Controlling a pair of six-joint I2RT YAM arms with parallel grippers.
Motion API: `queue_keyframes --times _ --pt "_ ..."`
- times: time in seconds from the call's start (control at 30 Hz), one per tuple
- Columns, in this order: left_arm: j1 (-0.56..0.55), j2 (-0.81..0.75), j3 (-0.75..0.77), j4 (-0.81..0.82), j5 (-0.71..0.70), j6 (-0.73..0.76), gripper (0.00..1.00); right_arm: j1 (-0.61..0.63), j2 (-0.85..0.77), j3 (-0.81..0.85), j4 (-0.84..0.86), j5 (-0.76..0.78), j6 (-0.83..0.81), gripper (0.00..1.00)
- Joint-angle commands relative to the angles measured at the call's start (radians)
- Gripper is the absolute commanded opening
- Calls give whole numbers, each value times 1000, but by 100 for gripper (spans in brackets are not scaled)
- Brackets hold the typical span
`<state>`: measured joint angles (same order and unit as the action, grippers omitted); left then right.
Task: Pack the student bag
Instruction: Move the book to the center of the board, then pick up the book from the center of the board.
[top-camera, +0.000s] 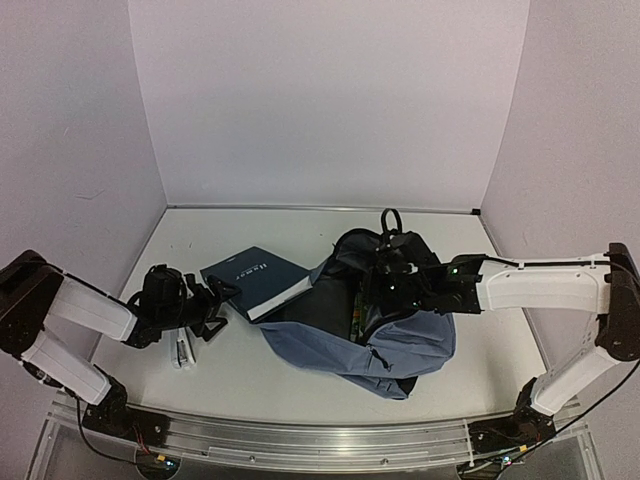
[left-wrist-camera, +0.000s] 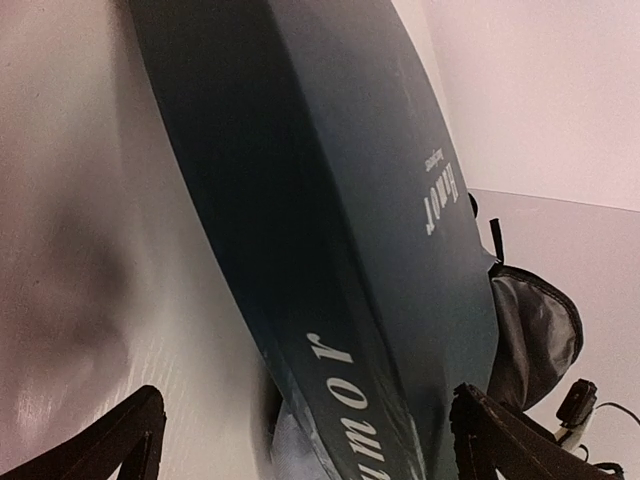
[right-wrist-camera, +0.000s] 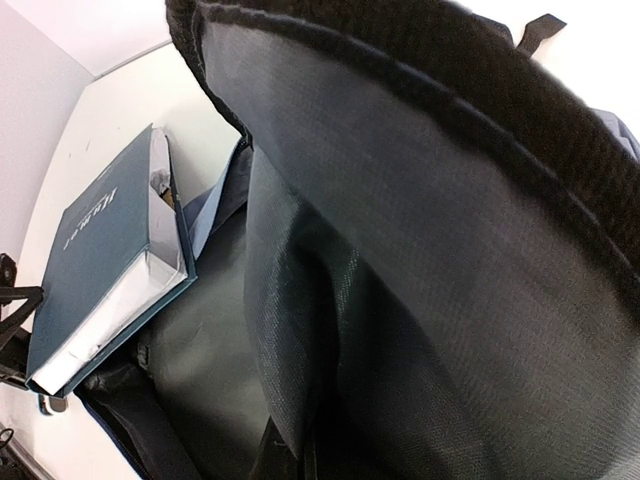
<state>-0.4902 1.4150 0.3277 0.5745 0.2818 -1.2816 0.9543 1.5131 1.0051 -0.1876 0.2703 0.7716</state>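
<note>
The student bag (top-camera: 400, 345) lies open in the middle of the table, blue-grey outside with dark lining (right-wrist-camera: 420, 280). My right gripper (top-camera: 385, 287) is at its upper flap, shut on a fold of the fabric and holding the mouth open; its fingers are hidden in the right wrist view. A dark blue hardcover book (top-camera: 256, 281) lies with its right end over the bag's mouth; it also shows in the right wrist view (right-wrist-camera: 95, 260). My left gripper (top-camera: 216, 300) is open at the book's near left corner, with the spine (left-wrist-camera: 350, 330) between its spread fingertips (left-wrist-camera: 115, 440).
A small black-and-white object (top-camera: 182, 352) lies on the table near my left gripper. The bag's black carry loop (top-camera: 390, 218) sticks up at the back. White walls close the table on the left, back and right.
</note>
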Motion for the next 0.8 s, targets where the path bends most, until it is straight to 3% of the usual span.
queue_keyframes --times 0.0,0.23,0.47,0.6,0.77 --pt "8 70 52 170 27 2 98 -4 -45 1 0 14 -3 0" --pt "18 197 64 340 1 -41 89 -4 -47 -5 0 17 -4 0" --pt "21 322 74 531 17 -81 61 -4 -67 -15 0 25 1 0" --pt "21 317 72 531 21 -63 48 -4 -85 -16 -1 26 -2 0" --pt "21 241 96 479 77 -14 41 -4 -107 -5 -8 29 -12 0"
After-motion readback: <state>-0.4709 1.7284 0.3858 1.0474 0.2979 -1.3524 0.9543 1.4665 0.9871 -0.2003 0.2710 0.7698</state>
